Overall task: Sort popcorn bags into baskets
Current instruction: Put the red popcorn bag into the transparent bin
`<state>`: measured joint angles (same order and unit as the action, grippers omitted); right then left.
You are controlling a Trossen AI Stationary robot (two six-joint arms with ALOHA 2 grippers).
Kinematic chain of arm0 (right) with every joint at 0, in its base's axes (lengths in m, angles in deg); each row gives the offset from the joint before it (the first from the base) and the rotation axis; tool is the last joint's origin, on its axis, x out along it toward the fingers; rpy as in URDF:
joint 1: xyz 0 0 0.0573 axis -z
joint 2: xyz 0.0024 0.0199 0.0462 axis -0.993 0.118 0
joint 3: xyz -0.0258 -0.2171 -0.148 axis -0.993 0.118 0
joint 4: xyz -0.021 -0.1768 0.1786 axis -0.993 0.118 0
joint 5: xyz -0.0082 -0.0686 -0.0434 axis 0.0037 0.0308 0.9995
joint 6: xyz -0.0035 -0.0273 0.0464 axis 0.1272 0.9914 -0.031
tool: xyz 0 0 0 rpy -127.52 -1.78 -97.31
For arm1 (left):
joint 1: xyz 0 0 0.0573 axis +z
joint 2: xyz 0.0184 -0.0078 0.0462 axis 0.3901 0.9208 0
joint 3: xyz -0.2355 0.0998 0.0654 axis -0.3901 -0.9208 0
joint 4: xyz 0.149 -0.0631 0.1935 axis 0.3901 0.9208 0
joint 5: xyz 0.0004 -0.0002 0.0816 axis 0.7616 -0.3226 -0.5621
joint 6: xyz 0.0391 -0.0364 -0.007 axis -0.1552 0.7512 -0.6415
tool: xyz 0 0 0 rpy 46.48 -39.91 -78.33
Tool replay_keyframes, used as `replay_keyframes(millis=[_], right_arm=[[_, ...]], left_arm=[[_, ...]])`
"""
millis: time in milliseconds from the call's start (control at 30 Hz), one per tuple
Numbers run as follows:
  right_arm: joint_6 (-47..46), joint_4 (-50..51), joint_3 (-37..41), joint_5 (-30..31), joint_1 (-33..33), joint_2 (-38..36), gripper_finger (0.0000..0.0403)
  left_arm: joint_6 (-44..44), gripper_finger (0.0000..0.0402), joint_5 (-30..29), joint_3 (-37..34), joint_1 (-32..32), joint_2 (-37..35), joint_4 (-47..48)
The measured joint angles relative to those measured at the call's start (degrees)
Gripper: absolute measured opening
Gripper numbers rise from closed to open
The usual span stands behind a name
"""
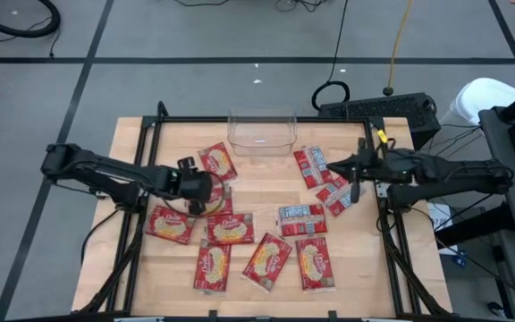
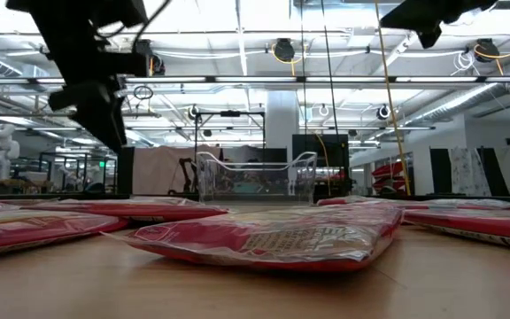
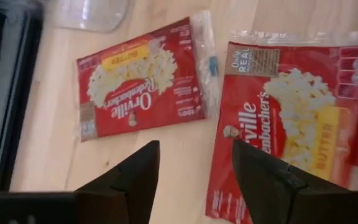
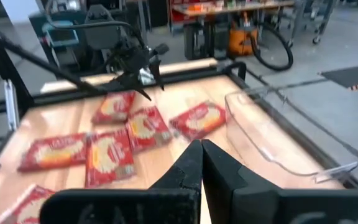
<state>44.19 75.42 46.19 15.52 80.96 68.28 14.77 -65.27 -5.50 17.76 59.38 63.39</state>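
We see a pale wooden surface with flat, glossy red popcorn bags scattered across it; we count about ten, one with its printed white back up. One clear plastic basket, rectangular with rounded corners, sits at the far edge. The left end effector hangs released, fingers apart, over two bags. The right end effector is clenched, holding nothing

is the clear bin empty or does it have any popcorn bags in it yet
Empty. In the high view the clear bin shows only bare wood through its bottom, and every popcorn bag lies outside it on the table.
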Motion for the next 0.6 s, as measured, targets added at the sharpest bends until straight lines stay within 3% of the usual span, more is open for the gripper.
replay_keyframes(millis=[167,333,600], right_arm=[[0.0,-0.04,0.0,0.0,0.0,3.93,0.0],[-0.54,-0.04,0.0,-0.21,0.0,5.91,0.0],[-0.99,-0.11,1.47,-0.24,-0.05,6.55,0.0]], left_arm=[[-1.2,0.0226,0.66,0.0,1.81,6.28,-4.17],[0.75,0.0238,13.56,0.0,6.02,9.67,-3.77],[1.57,0.0224,20.98,0.0,13.03,9.12,0.46]])
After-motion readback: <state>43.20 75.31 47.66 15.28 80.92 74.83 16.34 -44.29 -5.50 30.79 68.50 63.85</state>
